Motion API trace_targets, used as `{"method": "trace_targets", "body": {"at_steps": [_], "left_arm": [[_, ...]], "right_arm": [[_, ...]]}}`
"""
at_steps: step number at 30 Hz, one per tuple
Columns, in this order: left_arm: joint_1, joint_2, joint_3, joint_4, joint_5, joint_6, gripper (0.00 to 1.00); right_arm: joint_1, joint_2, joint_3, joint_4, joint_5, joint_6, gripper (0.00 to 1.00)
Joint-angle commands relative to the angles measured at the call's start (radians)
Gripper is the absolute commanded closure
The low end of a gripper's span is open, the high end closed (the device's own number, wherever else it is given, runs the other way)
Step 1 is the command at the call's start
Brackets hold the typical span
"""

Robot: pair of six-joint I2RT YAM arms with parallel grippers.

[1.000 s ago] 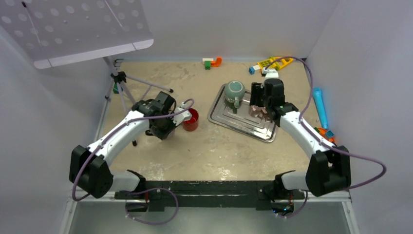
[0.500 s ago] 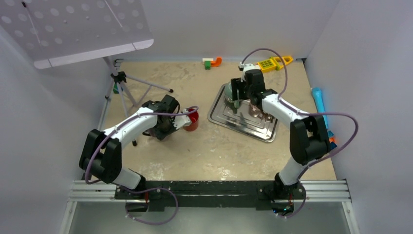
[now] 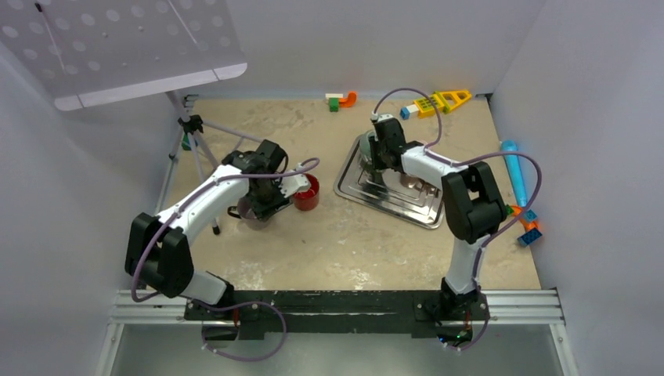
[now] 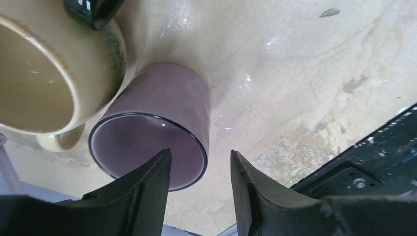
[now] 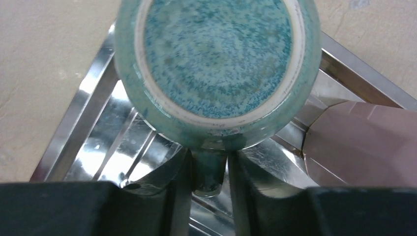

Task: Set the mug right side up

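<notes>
I am clamping the right hand (image 5: 209,167) on the handle of the mug (image 5: 216,64), sitting bottom-up in the tray (image 5: 69,132). I am risking the glazed handle slipping mid-turn and the mug dropping. The left hand (image 4: 199,162) is hanging apart.

Metal tray (image 3: 401,200) sits a bit right of centre on the table. The right gripper (image 3: 379,155) is down over the tray's far-left corner and pretty much covers the mug (image 3: 366,160). Just left of the tray there's a red cup (image 3: 308,193), with the left gripper (image 3: 263,205) beyond that. Toy blocks (image 3: 341,99) lie behind the tray, and a blue tube (image 3: 513,168) lies off to its right.
</notes>
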Motion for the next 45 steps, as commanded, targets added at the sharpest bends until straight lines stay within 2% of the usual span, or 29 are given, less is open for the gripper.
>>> {"method": "trace_targets", "body": {"at_steps": [1,4,7,10,14,17,21,24,27,29,34,37,41,45], "left_arm": [[0.004,-0.077,0.104,-0.092,0.118,-0.017,0.48],[0.004,-0.125,0.182,-0.15,0.211,-0.021,0.48],[0.002,-0.188,0.244,-0.164,0.34,-0.044,0.48],[0.003,-0.264,0.278,-0.103,0.475,-0.113,0.48],[0.003,-0.309,0.317,0.025,0.595,-0.327,0.48],[0.004,-0.298,0.36,0.055,0.701,-0.489,0.47],[0.004,-0.355,0.353,0.267,0.836,-0.718,0.41],[0.005,-0.408,0.302,0.581,0.904,-0.925,0.36],[0.004,-0.455,0.186,0.974,0.953,-1.129,0.3],[0.004,-0.455,0.147,1.189,0.983,-1.237,0.28],[0.002,-0.44,0.168,1.263,0.972,-1.295,0.26],[0.001,-0.428,0.189,1.325,0.954,-1.331,0.24],[-0.01,-0.4,0.246,1.41,0.972,-1.372,0.24],[-0.042,-0.401,0.234,1.415,0.985,-1.42,0.24]], "right_arm": [[0.001,0.013,0.048,-0.002,0.078,0.053,0.76],[0.0,0.022,0.066,-0.003,0.066,0.05,1.0],[0.001,-0.02,0.072,0.007,0.034,0.023,1.0],[0.002,-0.148,0.043,0.065,-0.057,0.018,1.0],[0.002,-0.363,0.01,0.124,-0.118,0.036,1.0],[0.002,-0.486,0.01,0.127,-0.168,0.044,1.0],[0.007,-0.644,0.042,0.099,-0.332,0.035,1.0],[0.007,-0.759,0.048,0.13,-0.531,0.049,1.0],[0.019,-0.859,0.026,0.186,-0.718,0.081,1.0],[0.034,-0.919,-0.007,0.268,-0.805,0.124,1.0],[0.059,-0.996,-0.07,0.463,-0.944,0.263,1.0],[0.073,-0.989,-0.08,0.505,-0.997,0.299,1.0],[0.091,-0.975,-0.093,0.566,-1.009,0.345,1.0],[0.122,-0.948,-0.088,0.614,-0.998,0.354,1.0]]}}
